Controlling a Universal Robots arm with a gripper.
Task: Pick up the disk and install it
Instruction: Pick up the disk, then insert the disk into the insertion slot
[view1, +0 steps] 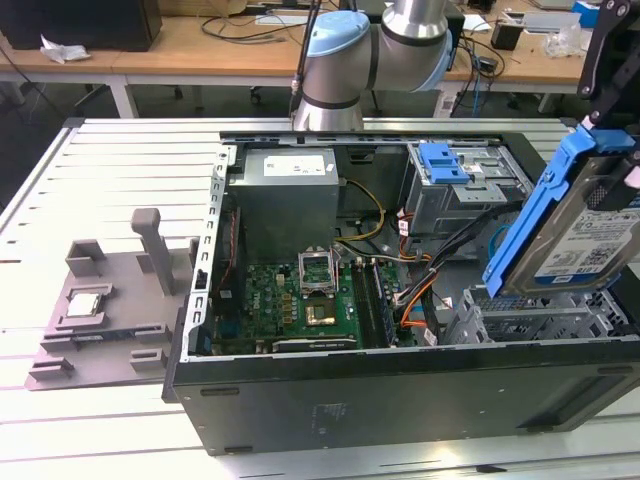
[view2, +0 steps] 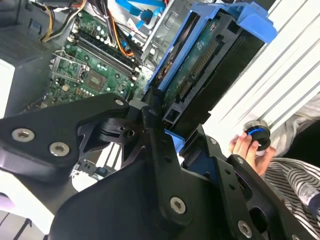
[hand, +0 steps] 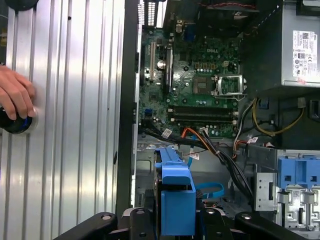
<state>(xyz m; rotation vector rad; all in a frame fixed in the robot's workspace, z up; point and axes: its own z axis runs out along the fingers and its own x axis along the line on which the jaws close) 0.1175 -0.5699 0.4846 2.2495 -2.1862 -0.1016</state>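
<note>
- The gripper (view2: 174, 124) is clamping the disk (view1: 585, 235) by its blue bracket (hand: 176, 192). Its fingers (view2: 151, 120) are pressing in on the bracket from both sides, as both wrist views are showing.
- The disk is hanging above the computer case (view1: 400, 385), over the case's corner at the exterior view's right. It is tilting steeply, its label is facing the exterior camera, and it is not touching the case.
- Inside that corner of the case, just beneath the disk, a silver drive bay (view1: 540, 322) is sitting with its top open. I am judging this to be the seat, and the step in hand to be lining the held disk up with it.
- To do this well, the arm should be taking the tilt out so the bracket's long edges are running parallel to the bay's walls. It should be centring the disk over the opening before any lowering, and moving slowly enough that the bracket is not catching a wall and twisting in the grip.
- Orange and black cables (view1: 425, 295) are running inside the case between the motherboard (view1: 300, 305) and the bay, close to the bay's side. The disk's lower edge should be staying clear of them.
- A grey cage with a blue latch (view1: 465, 170) is sitting at the case's far side, apart from the disk.
- Outside the case, a person's hand (hand: 15, 92) is resting on a dark knob (hand: 16, 122) on the table, well apart from the disk.
</note>
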